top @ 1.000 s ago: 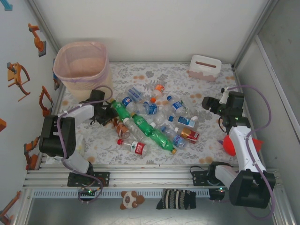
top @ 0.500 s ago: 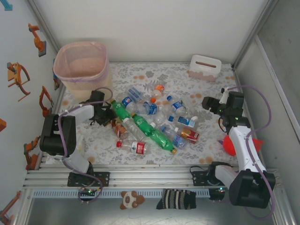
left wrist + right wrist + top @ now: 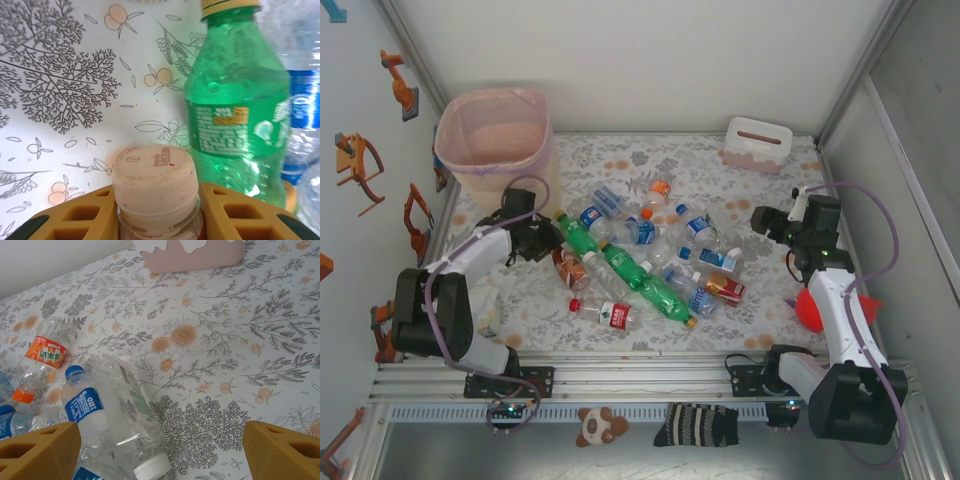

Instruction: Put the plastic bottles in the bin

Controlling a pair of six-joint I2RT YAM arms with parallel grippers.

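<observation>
We see the left arm stretched low over the counter [image 3: 700,165], its end effector [image 3: 538,240] near the bin [image 3: 492,182], at the left edge of the plastic bottles [image 3: 650,265]. The left wrist view adds the grip: yellow fingers [image 3: 85,217] clamp the neck of a white-capped bottle [image 3: 154,180] beside a green bottle [image 3: 235,115]. The right arm stands raised, elbow bent. Its end effector [image 3: 767,222] is open, fingers [image 3: 37,450] wide apart above bare tablecloth, right of the bottles.

NESCAFE on white bottle cap [image 3: 153,175]
</observation>
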